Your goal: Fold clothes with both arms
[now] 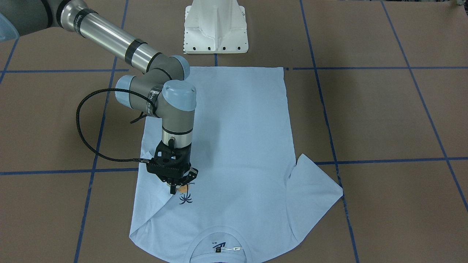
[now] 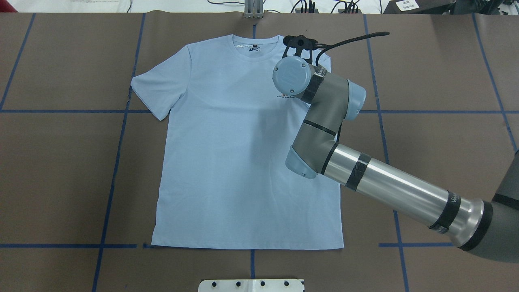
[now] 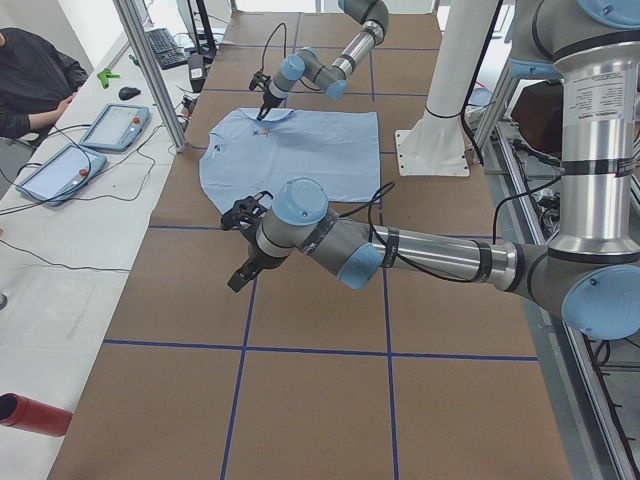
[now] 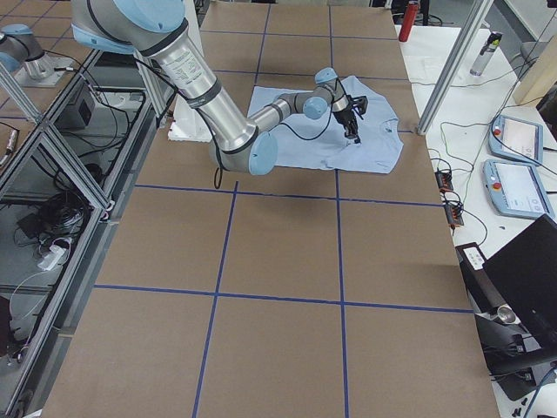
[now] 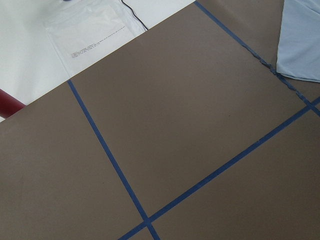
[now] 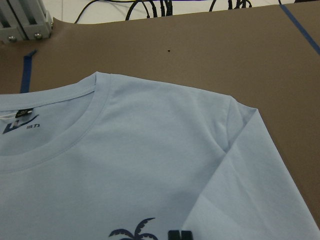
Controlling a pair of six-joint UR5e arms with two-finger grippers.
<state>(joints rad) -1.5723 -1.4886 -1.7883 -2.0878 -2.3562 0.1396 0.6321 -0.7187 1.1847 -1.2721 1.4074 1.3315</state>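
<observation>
The light blue T-shirt (image 1: 237, 146) lies flat, front up, collar (image 2: 255, 40) away from the robot. The sleeve on the robot's right is folded in over the chest (image 6: 240, 190); the other sleeve (image 2: 158, 91) lies spread out. My right gripper (image 1: 181, 184) points down at the shirt just beside the palm-tree print (image 1: 185, 198), and its fingers are closed. My left gripper (image 3: 238, 282) hovers over bare table well off the shirt's left side; I cannot tell whether it is open or shut. The left wrist view shows only a corner of the shirt (image 5: 302, 40).
The white pedestal base (image 1: 215, 29) stands at the shirt's hem side. Blue tape lines (image 2: 117, 162) grid the brown table. Beyond the far edge stand an aluminium post (image 3: 150, 70), tablets (image 3: 110, 125), a red cylinder (image 3: 35, 413) and a seated person (image 3: 30, 75).
</observation>
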